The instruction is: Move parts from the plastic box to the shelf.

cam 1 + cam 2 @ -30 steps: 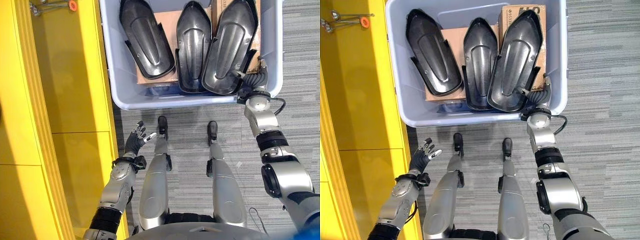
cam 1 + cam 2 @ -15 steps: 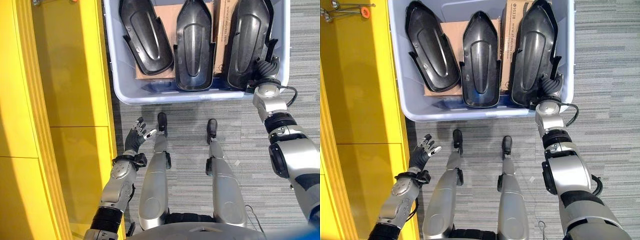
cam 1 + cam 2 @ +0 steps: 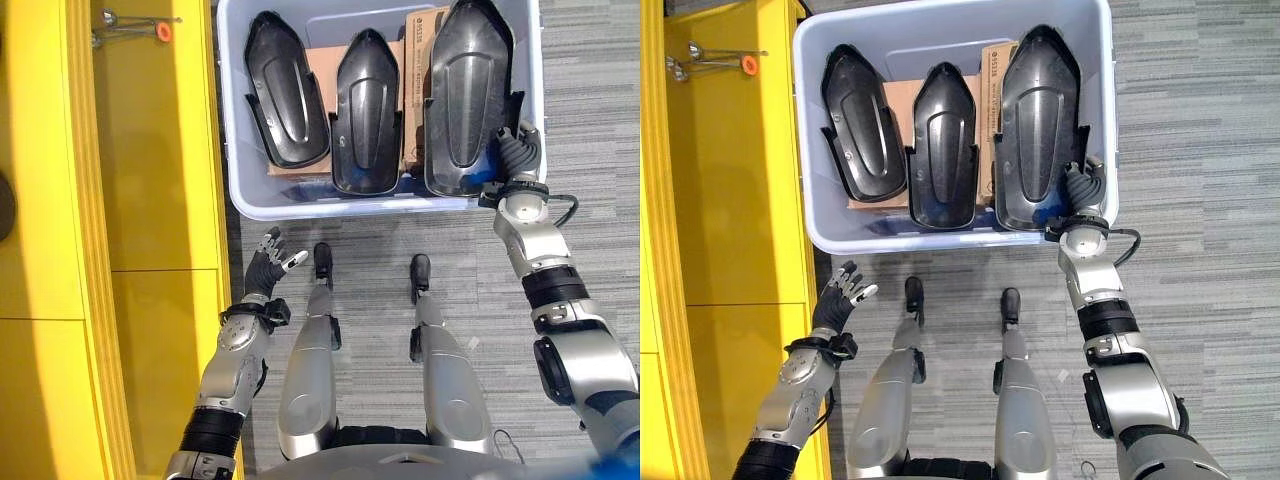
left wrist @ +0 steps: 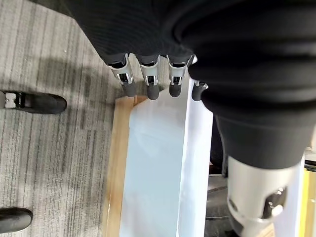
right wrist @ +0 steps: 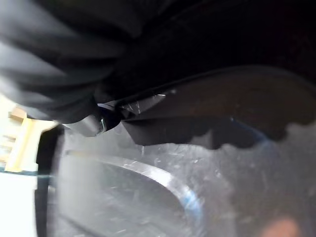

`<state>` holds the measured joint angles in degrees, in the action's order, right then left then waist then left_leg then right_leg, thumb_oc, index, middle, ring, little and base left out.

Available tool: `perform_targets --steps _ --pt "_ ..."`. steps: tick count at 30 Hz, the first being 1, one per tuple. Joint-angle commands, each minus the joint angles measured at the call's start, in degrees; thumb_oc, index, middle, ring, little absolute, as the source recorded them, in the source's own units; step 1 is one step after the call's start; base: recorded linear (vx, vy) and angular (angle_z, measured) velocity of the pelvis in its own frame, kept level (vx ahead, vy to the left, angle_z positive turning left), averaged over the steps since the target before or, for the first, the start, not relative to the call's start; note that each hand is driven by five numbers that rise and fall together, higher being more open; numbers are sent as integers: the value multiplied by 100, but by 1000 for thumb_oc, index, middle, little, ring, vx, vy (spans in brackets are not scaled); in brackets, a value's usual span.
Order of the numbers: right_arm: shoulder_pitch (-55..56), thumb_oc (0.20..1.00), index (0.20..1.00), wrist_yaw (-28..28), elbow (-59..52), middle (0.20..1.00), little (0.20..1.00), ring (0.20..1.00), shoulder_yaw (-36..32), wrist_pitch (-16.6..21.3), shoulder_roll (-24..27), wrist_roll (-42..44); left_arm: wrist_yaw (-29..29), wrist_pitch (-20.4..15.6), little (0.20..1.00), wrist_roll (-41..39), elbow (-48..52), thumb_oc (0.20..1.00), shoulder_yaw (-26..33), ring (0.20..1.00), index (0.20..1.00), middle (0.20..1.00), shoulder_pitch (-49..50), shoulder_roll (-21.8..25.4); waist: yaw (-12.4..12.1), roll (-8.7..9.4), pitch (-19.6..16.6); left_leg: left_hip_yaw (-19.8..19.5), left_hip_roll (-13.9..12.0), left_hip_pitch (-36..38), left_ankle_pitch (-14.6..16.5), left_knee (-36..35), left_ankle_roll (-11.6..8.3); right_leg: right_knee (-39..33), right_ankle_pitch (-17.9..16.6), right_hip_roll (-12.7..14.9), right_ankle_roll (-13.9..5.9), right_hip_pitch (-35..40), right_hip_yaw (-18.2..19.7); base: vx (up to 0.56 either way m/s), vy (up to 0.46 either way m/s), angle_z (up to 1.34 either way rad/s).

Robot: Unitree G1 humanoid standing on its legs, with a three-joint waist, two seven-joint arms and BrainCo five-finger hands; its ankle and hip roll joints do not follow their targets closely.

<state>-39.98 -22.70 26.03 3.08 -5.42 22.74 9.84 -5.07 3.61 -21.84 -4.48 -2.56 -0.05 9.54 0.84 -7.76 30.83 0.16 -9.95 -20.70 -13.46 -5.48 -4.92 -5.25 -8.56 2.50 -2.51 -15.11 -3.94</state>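
Note:
A pale blue plastic box point(image 3: 330, 208) stands on the carpet in front of me with three black shell-shaped parts side by side in it. The left part point(image 3: 285, 90) and the middle part point(image 3: 367, 110) lean on cardboard. My right hand point(image 3: 518, 160) is at the box's near right corner, shut on the right edge of the right, largest part point(image 3: 470, 95). That edge point(image 5: 197, 118) passes under the hand in the right wrist view. Beside the yellow shelf, low down, my left hand point(image 3: 268, 268) is open, its fingers point(image 4: 150, 89) straight and holding nothing.
The yellow shelf point(image 3: 150, 200) runs along my left, close to the box's left wall. Metal tools with an orange piece point(image 3: 163, 30) lie at its far end. A brown cardboard box point(image 3: 325, 60) sits under the parts. Grey carpet point(image 3: 590, 120) lies to the right.
The camera has shifted. The right part has swung from tilted to straight along the box's right wall, with my right hand on it. My left hand has barely moved.

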Motion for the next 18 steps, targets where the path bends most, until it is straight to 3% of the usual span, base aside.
perform_targets --steps 1,6,11,14,17,18 --pt "-406 200 200 36 -580 200 200 200 -138 509 -106 -298 42 -99 1000 26 44 1000 76 1000 1000 1000 14 90 4 124 -103 109 -270 818 810 48 30 116 271 535 64 393 196 0 0 0" --pt "-118 200 200 234 -1688 200 200 200 -146 633 -133 -696 78 -84 1000 124 -18 1000 125 1000 1000 1000 63 87 54 142 -341 161 -242 1239 837 48 51 69 334 484 93 784 172 7 -7 0" --pt "505 200 200 575 -2334 200 200 200 -140 691 -400 -563 121 -60 1000 193 -86 1000 195 1000 1000 1000 249 7 68 171 -693 188 -248 1462 862 48 84 68 375 406 99 983 162 35 -58 0" --pt "1708 200 200 1372 -3090 200 200 200 197 745 -760 -313 243 -55 1000 417 -164 1000 666 1000 1000 1000 736 -261 17 359 -1519 269 -432 2101 826 48 284 416 461 24 0 1542 233 54 -299 7" --pt "1712 200 200 1474 -3123 200 200 200 367 718 -846 -248 244 -48 1000 430 -194 1000 808 1000 1000 1000 843 -378 -64 401 -1583 255 -502 2165 818 89 352 454 475 -76 -22 1659 217 -58 -239 -10" --pt "1565 200 200 1531 -3033 200 200 200 644 694 -935 -156 211 -56 1000 408 -245 1000 1030 1000 1000 1000 967 -583 -236 478 -1595 178 -571 2083 776 48 403 453 533 -221 -35 1727 218 -129 -208 -3"
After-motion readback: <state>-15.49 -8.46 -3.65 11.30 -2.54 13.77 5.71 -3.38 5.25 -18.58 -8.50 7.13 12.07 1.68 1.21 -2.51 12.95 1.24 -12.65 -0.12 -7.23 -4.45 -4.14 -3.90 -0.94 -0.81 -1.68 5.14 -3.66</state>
